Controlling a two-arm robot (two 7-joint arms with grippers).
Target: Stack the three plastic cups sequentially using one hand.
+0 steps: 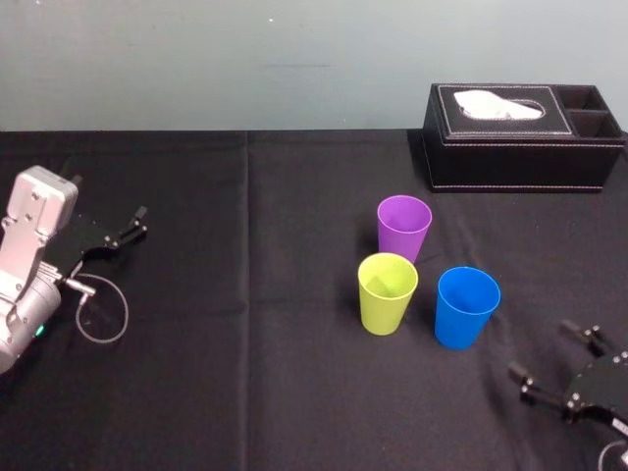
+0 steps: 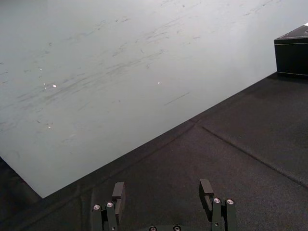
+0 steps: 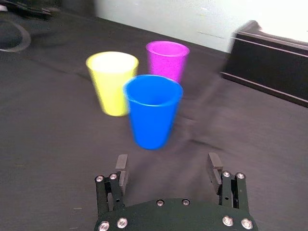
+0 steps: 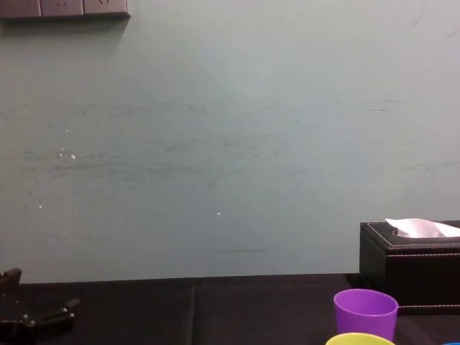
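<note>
At the left of the black-clothed table (image 1: 245,392) the left gripper (image 1: 137,223) is seen, its fingers spread wide on nothing. Right of centre the three cups are stood upright and unstacked, close together: the yellow-green cup (image 1: 387,294) leftmost, the purple cup (image 1: 403,228) just behind it, the blue cup (image 1: 466,307) to the right. A black tissue box (image 1: 520,137) is placed farther back at the right. At the near right the right gripper (image 1: 543,350) is held short of the blue cup, fingers wide and empty.
</note>
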